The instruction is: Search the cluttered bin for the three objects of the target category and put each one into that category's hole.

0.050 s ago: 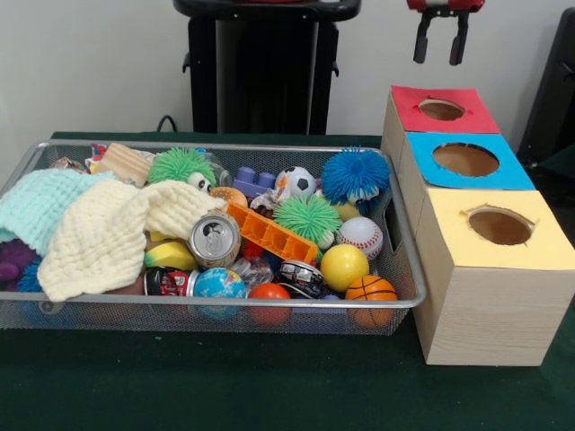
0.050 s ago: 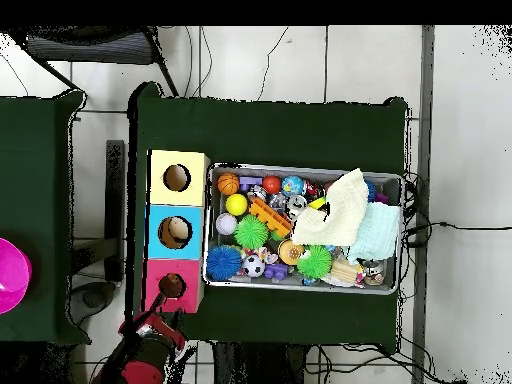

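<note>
A wire mesh bin [image 1: 225,305] holds mixed clutter. It includes a yellow ball [image 1: 344,267], a small basketball [image 1: 370,289], a baseball [image 1: 360,236], a soccer ball [image 1: 296,182], a blue spiky ball [image 1: 356,175], two green spiky balls [image 1: 307,219], a drink can [image 1: 214,240] and an orange block [image 1: 269,233]. A cream cloth [image 1: 108,233] and a mint cloth [image 1: 36,205] cover the bin's left part. Beside the bin stands a wooden box with a red hole [image 1: 441,109], a blue hole [image 1: 465,159] and a yellow hole [image 1: 499,225]. My gripper [image 1: 440,40] hangs open and empty above the red hole.
In the overhead view the bin [image 2: 300,168] lies on a dark green table [image 2: 270,130], with the hole box [image 2: 155,232] against its short side and my gripper [image 2: 160,325] past the red end. A pink bowl [image 2: 10,275] sits on a separate table.
</note>
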Controlling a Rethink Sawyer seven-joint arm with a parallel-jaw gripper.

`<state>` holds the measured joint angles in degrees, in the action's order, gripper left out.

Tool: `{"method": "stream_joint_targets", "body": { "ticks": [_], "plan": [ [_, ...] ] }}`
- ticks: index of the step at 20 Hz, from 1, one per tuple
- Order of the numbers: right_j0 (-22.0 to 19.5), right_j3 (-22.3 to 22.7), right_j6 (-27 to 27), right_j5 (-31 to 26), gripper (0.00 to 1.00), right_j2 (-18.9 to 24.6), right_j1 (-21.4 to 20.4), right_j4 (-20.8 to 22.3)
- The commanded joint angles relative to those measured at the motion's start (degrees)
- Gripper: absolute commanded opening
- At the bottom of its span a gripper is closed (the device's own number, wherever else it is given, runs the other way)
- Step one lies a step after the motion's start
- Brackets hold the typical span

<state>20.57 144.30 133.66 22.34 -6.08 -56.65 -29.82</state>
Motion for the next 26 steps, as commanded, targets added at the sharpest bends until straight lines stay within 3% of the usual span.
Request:
{"method": "stream_joint_targets", "body": {
  "ticks": [1,5,12,18,26],
  "plan": [
    [-3.0,-4.3,5.1,-5.0,1.0,-1.3,0.2,0.4],
    [-11.0,-5.8,1.6,-6.7,1.0,0.4,-0.2,7.7],
    [-20.2,-11.1,-0.8,-2.9,1.0,2.6,8.4,17.3],
    [-22.5,-14.9,2.0,-0.5,1.0,4.0,12.6,21.2],
    [-22.3,-16.5,6.7,-0.2,1.0,5.7,14.9,21.1]
  ]
}}
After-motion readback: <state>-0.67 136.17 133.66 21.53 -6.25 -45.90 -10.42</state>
